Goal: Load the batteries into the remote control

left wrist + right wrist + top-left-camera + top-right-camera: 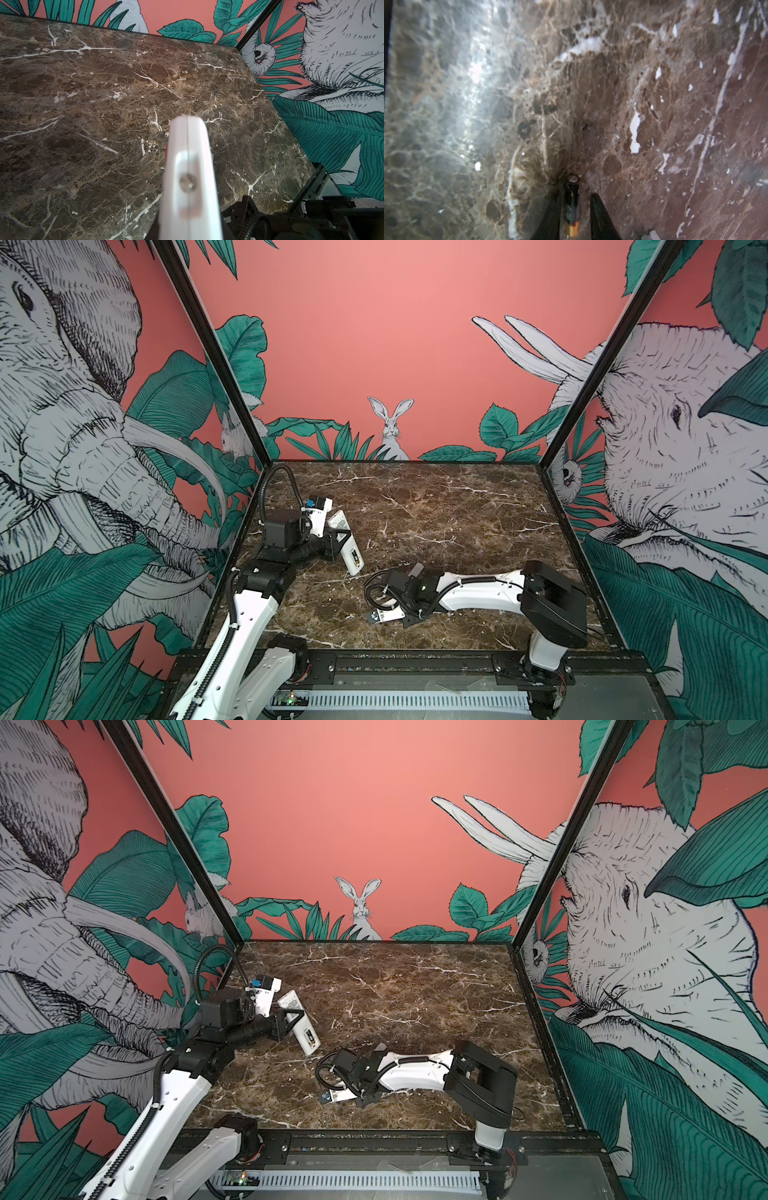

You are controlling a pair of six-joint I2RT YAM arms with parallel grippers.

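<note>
Two dark tapered fingers [602, 218] of the right gripper [577, 193] stand apart at the tabletop. Between them a slim black cylindrical battery with a gold end [572, 204] lies flat on the brown marble-patterned table [654, 104]. One finger looks to be against the battery's side. The other stands clear of it with bare marble showing between, so the jaws are parted and nothing is clamped. The gold end points back toward the wrist and the silver cap points away. In both top views the arm lies low over that spot, near the front edge about midway along it, and hides the battery. A second battery shows in the remote's open bay.

Over by the left edge, about halfway back, the left gripper [337, 542] is closed across the thickness, on the broad front and back faces, of the slim white plastic remote control [353, 558]. It is held tilted, its nearer end pointing toward the table's middle. The open bay shows as a small dark patch on its upper face near that end.

The battery, I'd guess, is light, rigid and slick, and being round it will roll at a nudge. It is best taken across the middle of the black body, jaws square to its length, leaving both ends free for seating. The remote looks like light, stiff, smooth plastic, so a mid-length pinch across its thickness suits it.
</note>
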